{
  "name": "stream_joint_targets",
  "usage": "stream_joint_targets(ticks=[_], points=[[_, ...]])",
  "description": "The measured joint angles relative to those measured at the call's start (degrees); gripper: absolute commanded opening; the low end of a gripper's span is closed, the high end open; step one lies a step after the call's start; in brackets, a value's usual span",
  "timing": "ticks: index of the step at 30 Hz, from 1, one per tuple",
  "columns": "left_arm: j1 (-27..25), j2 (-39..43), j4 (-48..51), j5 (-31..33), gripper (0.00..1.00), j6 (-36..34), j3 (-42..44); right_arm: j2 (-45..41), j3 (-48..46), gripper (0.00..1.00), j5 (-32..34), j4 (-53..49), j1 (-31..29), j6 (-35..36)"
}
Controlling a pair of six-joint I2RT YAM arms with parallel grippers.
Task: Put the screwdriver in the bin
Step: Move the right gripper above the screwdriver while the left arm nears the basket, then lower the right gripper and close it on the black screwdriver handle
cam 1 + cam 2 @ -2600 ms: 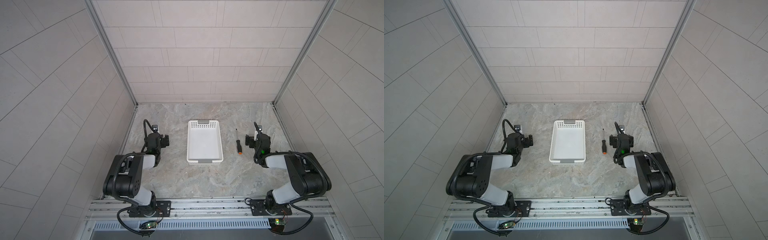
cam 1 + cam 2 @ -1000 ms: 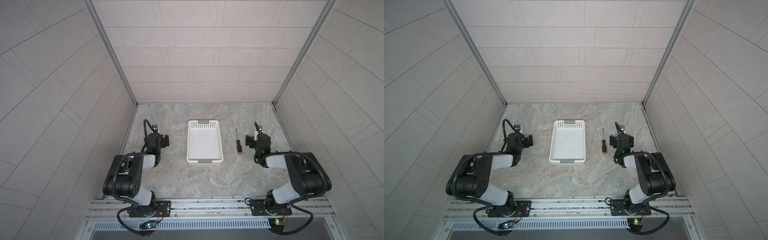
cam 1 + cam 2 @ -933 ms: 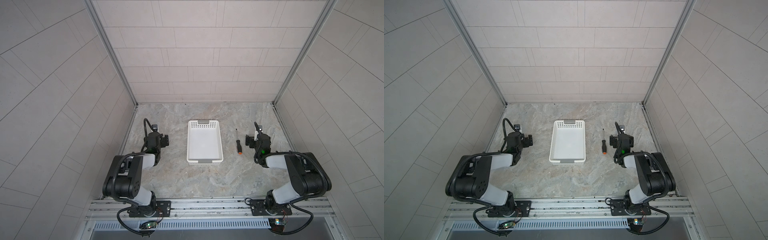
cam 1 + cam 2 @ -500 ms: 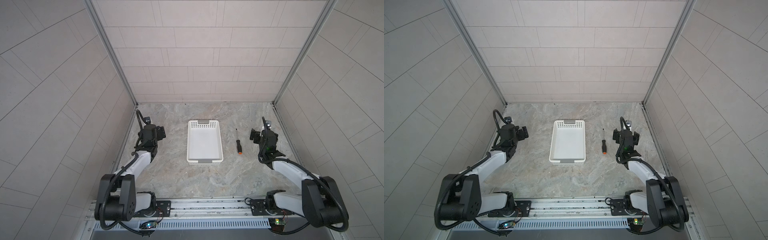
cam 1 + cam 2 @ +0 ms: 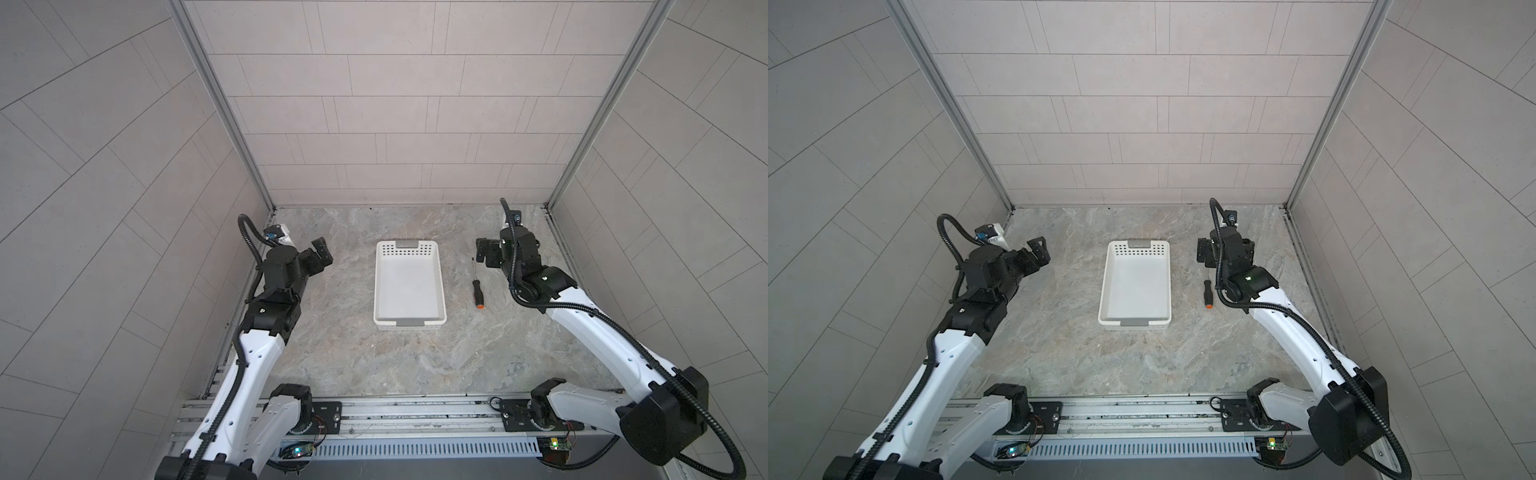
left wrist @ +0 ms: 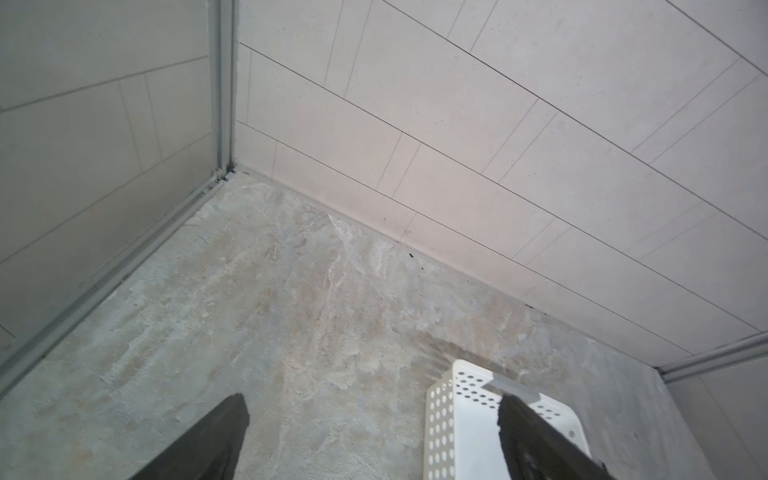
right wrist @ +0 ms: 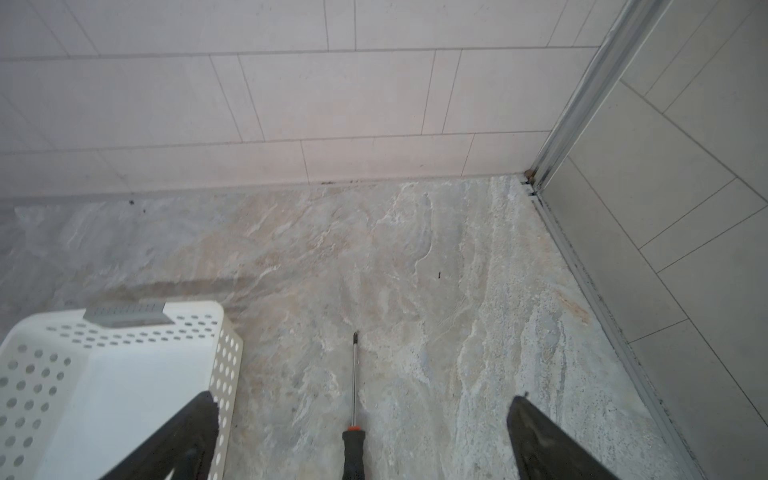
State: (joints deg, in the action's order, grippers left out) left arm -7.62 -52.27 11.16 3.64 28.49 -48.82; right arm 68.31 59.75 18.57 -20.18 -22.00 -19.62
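The screwdriver (image 5: 477, 289) (image 5: 1207, 293) lies flat on the stone floor just right of the bin, orange butt toward the front. The white perforated bin (image 5: 377, 286) (image 5: 1105, 286) stands at mid-floor with nothing in it. My right gripper (image 5: 484, 252) (image 5: 1205, 251) is open and hovers above the floor near the shaft's tip. In the right wrist view the screwdriver (image 7: 353, 415) lies lengthwise, centred between the spread fingers of the gripper (image 7: 360, 400), untouched. My left gripper (image 5: 322, 251) (image 5: 1038, 249) (image 6: 372, 400) is open, raised left of the bin (image 6: 457, 415) and holding nothing.
Tiled walls close the cell at the back and on both sides, with metal corner posts (image 5: 582, 124). A rail with both arm bases (image 5: 415, 415) runs along the front. Bare stone floor (image 5: 395, 361) lies in front of the bin.
Both arms have unfolded from their tucked pose and reached up and toward the back wall. The right gripper now sits over the screwdriver's far end. Screwdriver and bin have not moved.
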Motion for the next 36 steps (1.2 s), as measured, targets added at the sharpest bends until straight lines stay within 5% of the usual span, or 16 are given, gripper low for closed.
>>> stream_joint_targets(ticks=[6,12,25,36], points=[[-10.78,-7.39,10.14,3.34,1.00,2.23,-9.16,0.11,1.84,1.00,-1.60,-11.15,-0.85,-0.72],[-20.17,-12.85,14.97,8.57,1.00,3.23,-9.20,0.22,-0.24,0.99,-0.57,-15.21,-0.87,-1.68],[-23.19,-14.71,16.13,9.22,1.00,2.95,-3.72,10.01,-9.16,0.91,-2.27,-10.97,-0.83,-3.17],[-23.43,-13.57,16.17,11.69,1.00,1.92,-3.23,12.39,-11.96,0.73,-8.31,-4.72,2.05,-3.78]])
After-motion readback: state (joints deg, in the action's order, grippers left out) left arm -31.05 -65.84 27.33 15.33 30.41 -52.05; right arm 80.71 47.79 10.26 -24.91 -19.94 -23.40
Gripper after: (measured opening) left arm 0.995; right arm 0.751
